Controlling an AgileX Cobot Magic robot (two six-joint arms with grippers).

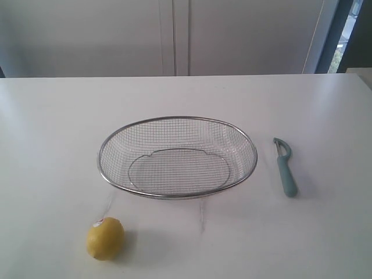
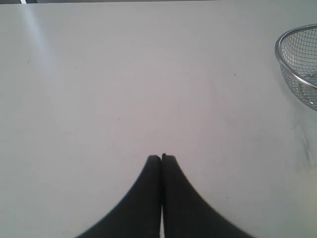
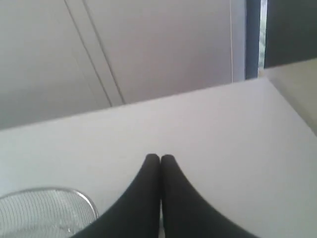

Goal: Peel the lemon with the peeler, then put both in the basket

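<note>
The yellow lemon [image 1: 105,238] with its small sticker lies on the white table near the front left. The teal-handled peeler [image 1: 285,167] lies flat to the right of the wire-mesh basket [image 1: 177,157], blade end pointing away. Neither gripper shows in the exterior view. In the left wrist view my left gripper [image 2: 161,157] is shut with nothing in it, over bare table, the basket [image 2: 298,64] rim off to one side. My right gripper [image 3: 160,157] is shut and empty too, with a part of the basket [image 3: 47,210] beside it. An edge of the lemon shows in the left wrist view, and a bit of the peeler in the right one.
The white table [image 1: 52,128] runs back to a pale wall with panel seams [image 1: 174,35]. A dark window frame [image 1: 334,35] stands at the back right. The table's right edge [image 3: 292,106] shows in the right wrist view.
</note>
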